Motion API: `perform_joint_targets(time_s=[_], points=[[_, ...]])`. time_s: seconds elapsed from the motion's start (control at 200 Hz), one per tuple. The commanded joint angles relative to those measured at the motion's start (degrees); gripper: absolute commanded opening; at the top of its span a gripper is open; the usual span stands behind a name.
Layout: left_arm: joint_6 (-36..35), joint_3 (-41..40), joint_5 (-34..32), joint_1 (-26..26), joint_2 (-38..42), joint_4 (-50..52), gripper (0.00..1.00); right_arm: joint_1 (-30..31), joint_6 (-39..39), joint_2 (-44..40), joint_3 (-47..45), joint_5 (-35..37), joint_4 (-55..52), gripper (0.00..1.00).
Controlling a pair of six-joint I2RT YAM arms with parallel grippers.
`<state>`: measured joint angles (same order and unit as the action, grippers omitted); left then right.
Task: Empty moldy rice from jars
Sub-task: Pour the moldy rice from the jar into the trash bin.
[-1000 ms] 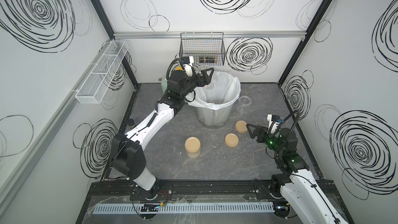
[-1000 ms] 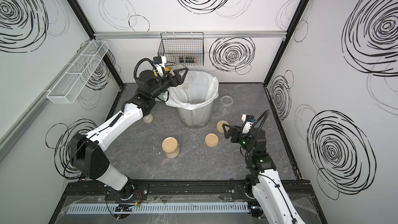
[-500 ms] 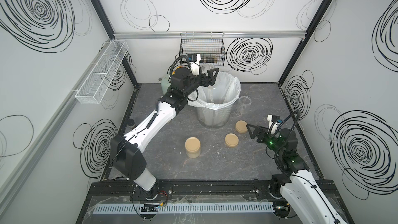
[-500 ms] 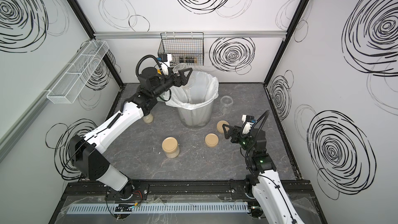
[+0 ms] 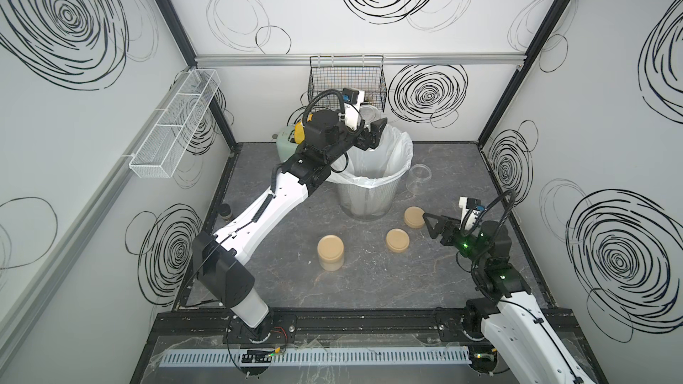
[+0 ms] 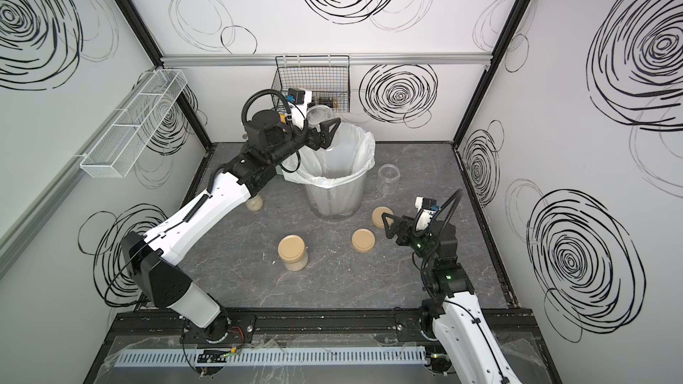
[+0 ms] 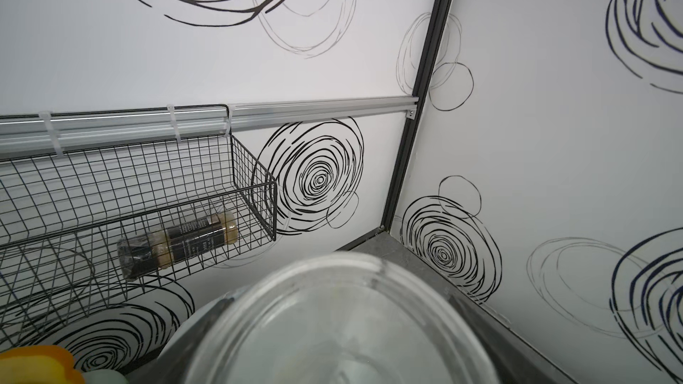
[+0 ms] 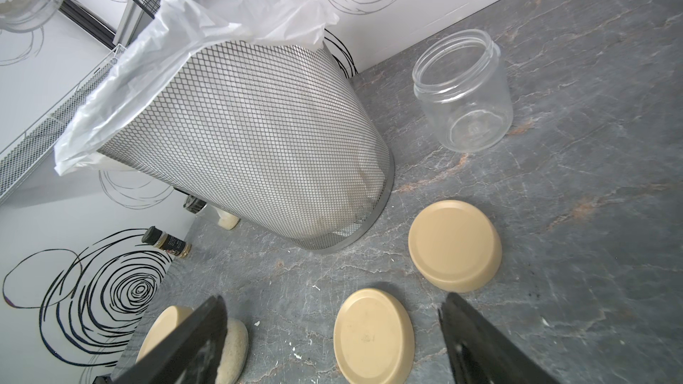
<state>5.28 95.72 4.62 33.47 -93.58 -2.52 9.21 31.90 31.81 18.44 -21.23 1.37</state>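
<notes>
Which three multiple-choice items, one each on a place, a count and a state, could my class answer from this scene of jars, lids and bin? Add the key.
1. Where does the open empty jar stand?
A in the wall basket
B on the table beside the bin
C inside the bin

2. How many loose tan lids lie on the table?
A one
B two
C four

3. How is the right gripper?
A shut on a lid
B shut on a jar
C open, empty

Key:
1 B, it stands upright on the table next to the bin.
2 B, two lids lie apart from any jar.
3 C, its fingers stand wide apart with nothing between.
</notes>
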Motion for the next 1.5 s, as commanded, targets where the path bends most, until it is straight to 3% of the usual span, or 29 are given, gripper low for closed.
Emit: perform_joint_targets(time_s=[0.0,0.49,1.046,1.296,1.496], points=[[-6.67,3.96,-2.57,1.03,-0.69,-1.6,0.89,-0.24,-0.44,-0.66,-0.59,0.19,1.27,0.92],[-25.85,10.89,-14.59,7.09,-6.25,8.66,0.91,-0.29,-0.61,-0.91,-0.58,0.14,1.01,0.92],[-43.47,9.14,-29.15,10.7,-8.11,8.14,0.92,-0.42,-0.79,-1.01,-0.68,-0.09,0.59,0.92],[-44.39,8.67,-30.4,10.65,-8.22,8.18,0.92,-0.43,-0.79,-1.24,-0.68,-0.02,0.53,0.92],[-32.79,13.84,-24.86,8.33,-9.4,15.8,0.92,-0.42,-0.78,-1.3,-0.59,-0.08,0.39,0.92]])
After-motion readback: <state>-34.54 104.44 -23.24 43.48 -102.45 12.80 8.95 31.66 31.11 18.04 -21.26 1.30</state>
